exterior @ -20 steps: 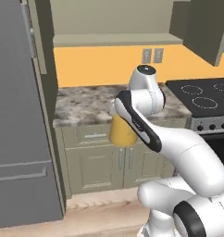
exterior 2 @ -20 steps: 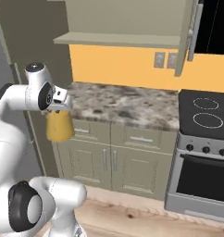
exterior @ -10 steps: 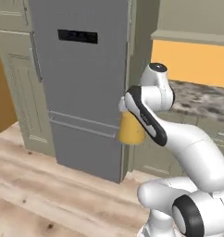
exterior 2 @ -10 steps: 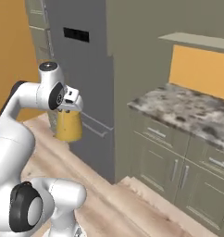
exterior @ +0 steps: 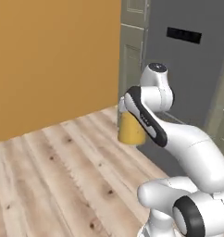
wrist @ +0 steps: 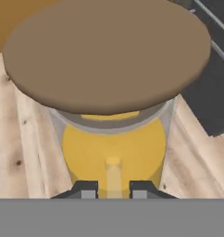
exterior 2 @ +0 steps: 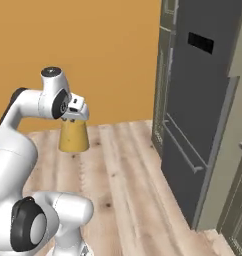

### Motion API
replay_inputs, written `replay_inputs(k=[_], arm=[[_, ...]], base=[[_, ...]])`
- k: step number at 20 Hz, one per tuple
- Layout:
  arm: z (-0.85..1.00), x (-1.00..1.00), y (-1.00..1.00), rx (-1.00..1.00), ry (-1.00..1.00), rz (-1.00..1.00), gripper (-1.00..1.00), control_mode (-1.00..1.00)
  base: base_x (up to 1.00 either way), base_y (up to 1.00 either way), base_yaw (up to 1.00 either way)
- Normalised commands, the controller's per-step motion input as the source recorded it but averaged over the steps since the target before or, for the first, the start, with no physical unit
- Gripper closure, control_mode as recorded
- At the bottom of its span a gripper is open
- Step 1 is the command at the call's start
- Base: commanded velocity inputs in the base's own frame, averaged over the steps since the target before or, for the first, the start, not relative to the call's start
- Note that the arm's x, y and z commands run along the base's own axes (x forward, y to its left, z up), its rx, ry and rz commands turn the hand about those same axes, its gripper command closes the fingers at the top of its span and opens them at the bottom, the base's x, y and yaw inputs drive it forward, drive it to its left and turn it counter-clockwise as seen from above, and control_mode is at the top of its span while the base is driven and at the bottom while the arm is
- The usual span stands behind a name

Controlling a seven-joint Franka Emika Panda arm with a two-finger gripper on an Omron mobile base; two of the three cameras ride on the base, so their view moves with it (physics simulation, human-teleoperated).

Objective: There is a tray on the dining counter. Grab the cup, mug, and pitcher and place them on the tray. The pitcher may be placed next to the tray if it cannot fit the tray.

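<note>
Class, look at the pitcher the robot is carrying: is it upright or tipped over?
Upright. The pitcher hangs from the gripper above the wooden floor, wide base downward and narrow neck on top; the hand view shows its brown lid in place.

— What's underfoot?

— A floor (exterior: 53, 185) of pale wood planks with dark knots (it runs up to the orange wall (exterior: 49, 60)).

— Anything standing on it?

— The grey fridge (exterior 2: 203, 100), and the robot's white base (exterior 2: 58, 220).
</note>
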Motion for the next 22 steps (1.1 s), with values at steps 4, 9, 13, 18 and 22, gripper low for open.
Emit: replay_inputs(k=[4,9,13,18,22], arm=[[0.00,0.00,0.00,0.00,0.00,0.00,1.00,1.00],[0.00,0.00,0.00,0.00,0.00,0.00,1.00,1.00],[0.00,0.00,0.00,0.00,0.00,0.00,1.00,1.00],[0.00,0.00,0.00,0.00,0.00,0.00,1.00,1.00],[0.00,0.00,0.00,0.00,0.00,0.00,1.00,1.00]], base=[[0.26,-0.26,0.71],[0.66,-0.25,0.61],[0.92,-0.04,0.56],[1.00,0.00,0.54],[0.56,-0.01,0.78]])
